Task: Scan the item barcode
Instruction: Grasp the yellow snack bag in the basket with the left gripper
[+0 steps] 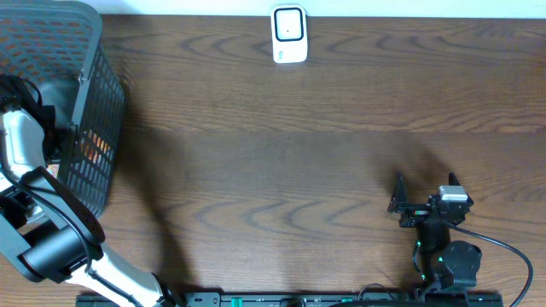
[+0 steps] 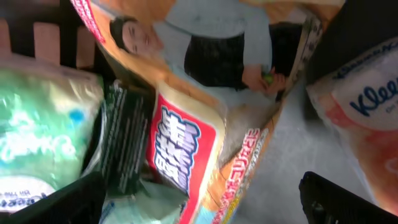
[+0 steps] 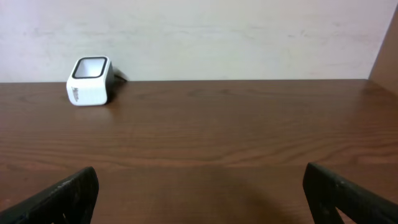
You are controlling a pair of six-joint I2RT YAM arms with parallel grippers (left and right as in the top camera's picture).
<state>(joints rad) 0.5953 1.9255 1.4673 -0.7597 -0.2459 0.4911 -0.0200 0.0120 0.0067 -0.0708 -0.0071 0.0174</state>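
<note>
My left arm reaches down into the grey mesh basket at the table's left edge. In the left wrist view my left gripper is open, its dark fingers wide apart over the packed items. An orange snack bag with a red label lies between and just beyond the jaws, not gripped. No barcode shows on it. The white scanner stands at the table's far middle and also shows at the far left in the right wrist view. My right gripper hangs open over bare wood near the front right.
Inside the basket, a green tissue pack lies left of the bag, a dark pouch beside it, and a Kleenex pack to the right. The basket's grey floor shows between the bag and the Kleenex pack.
</note>
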